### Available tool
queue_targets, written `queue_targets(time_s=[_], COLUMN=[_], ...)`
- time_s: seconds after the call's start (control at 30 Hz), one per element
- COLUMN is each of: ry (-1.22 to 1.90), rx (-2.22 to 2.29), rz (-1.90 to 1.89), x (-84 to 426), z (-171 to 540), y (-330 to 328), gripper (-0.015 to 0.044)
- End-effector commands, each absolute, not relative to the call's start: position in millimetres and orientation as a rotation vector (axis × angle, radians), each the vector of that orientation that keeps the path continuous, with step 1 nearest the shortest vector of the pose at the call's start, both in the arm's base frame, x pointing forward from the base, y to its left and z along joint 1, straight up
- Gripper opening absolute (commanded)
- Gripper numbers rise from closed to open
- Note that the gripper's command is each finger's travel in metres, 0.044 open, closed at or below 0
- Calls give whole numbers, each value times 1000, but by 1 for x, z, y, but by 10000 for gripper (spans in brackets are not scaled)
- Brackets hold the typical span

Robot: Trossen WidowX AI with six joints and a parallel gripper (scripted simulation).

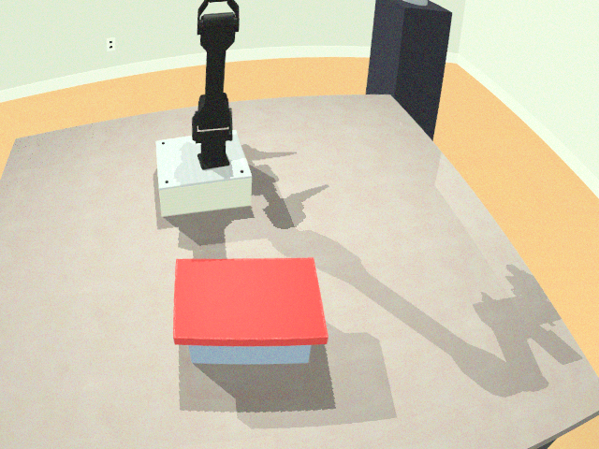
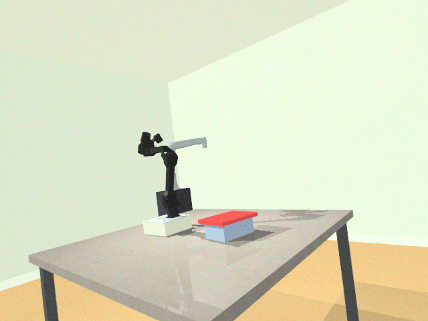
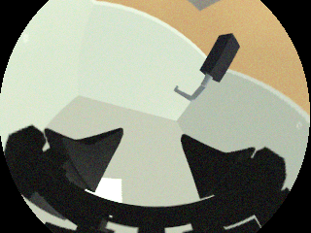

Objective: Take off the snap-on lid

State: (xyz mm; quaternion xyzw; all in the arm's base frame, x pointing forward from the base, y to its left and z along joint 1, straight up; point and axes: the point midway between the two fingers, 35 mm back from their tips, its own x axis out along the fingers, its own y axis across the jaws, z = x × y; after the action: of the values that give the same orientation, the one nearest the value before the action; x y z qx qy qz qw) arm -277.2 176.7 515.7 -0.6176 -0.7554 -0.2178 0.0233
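The red lid (image 1: 246, 299) (image 2: 229, 217) lies level on top of the blue storage box (image 1: 251, 354) (image 2: 238, 231) and overhangs its walls. The box stands on the grey-brown table (image 1: 96, 313) (image 2: 120, 269), in front of the arm's base. My gripper (image 3: 153, 134) is open, with a wide gap between its fingers and nothing between them. It is raised high above the table, away from the lid, and the wrist view looks at the walls and ceiling. The gripper is out of frame in the top view and small in the exterior view. The box's inside is hidden by the lid.
The arm stands on a white base block (image 1: 205, 195) (image 2: 155, 229) behind the box. A dark pedestal (image 1: 420, 63) (image 2: 184, 198) (image 3: 221, 58) stands beyond the table's edge, with a grey bent post (image 2: 188, 142) (image 3: 196, 93) on it. The arm's shadow falls across the table.
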Motion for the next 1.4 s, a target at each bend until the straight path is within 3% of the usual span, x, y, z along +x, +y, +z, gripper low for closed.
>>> queue_targets(time_s=[0.0,0.2,0.37,0.83,1.07,1.3,1.37], ry=[-2335,-2230,-2156,-1894,-1773,-1613,-1601], rx=[-1921,-2213,-2421,-3158,-3505,-3936,-3972], rz=[-682,-902,-1024,-1224,-1153,-850,-817], x=[-276,-234,-194,-21,66,168,176], z=[515,494,477,408,372,325,321], y=[179,245,282,353,349,309,303], gripper=[374,235,235,235,235,235,235])
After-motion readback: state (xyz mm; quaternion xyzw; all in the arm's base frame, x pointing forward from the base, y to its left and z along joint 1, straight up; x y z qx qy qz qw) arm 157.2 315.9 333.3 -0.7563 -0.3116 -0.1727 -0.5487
